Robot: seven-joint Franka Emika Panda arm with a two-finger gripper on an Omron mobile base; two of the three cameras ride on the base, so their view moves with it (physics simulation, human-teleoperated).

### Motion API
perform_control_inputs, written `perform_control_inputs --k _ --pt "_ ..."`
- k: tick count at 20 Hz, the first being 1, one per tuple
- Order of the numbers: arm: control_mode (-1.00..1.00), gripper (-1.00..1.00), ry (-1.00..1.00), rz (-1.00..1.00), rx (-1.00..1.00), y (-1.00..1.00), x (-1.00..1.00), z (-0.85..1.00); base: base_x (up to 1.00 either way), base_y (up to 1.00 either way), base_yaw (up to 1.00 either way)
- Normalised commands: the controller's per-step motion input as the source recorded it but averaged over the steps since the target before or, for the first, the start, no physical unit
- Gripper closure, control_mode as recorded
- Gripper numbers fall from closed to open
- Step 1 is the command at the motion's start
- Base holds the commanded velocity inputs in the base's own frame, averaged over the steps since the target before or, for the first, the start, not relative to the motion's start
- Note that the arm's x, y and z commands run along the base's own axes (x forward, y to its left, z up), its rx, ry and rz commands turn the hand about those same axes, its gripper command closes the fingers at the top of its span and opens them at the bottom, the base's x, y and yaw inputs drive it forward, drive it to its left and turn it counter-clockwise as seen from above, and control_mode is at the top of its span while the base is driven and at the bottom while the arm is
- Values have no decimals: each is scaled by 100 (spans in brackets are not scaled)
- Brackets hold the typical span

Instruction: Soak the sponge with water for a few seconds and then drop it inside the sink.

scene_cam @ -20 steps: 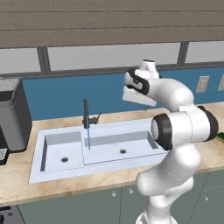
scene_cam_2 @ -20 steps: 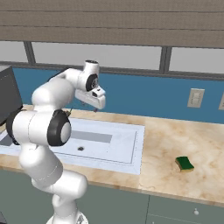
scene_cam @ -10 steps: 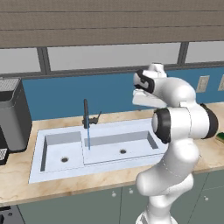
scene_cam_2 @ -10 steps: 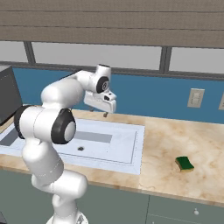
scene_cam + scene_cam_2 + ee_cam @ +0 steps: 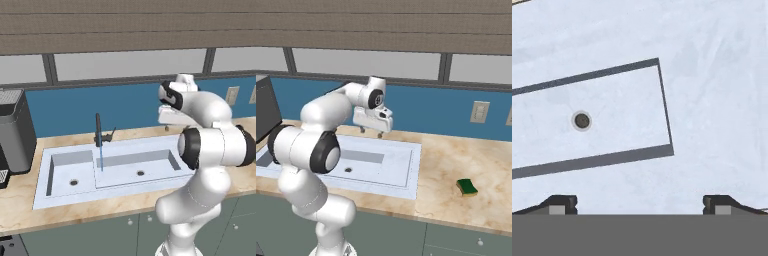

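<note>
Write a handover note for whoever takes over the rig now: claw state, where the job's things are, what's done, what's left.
Claw: open, empty, above the pale blue-white double-basin sink, near its right end.
Dark green, yellow-bottomed sponge: on the beige counter, right of the sink, untouched.
Thin pale-blue water stream: running from the black faucet.
Done: nothing with the sponge.
Left: grasp sponge, soak it, drop it in the sink.

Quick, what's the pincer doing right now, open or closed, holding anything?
Pincer: open, holding nothing, above the sink.
</note>
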Motion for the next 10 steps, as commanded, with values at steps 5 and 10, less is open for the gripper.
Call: perform_control_inputs --k 5,10 --pt "-100 -100 0 17 -2 -24 -31 0 0 0 0" --pt "-100 -100 -1 19 -3 -28 -25 0 0 0 0"
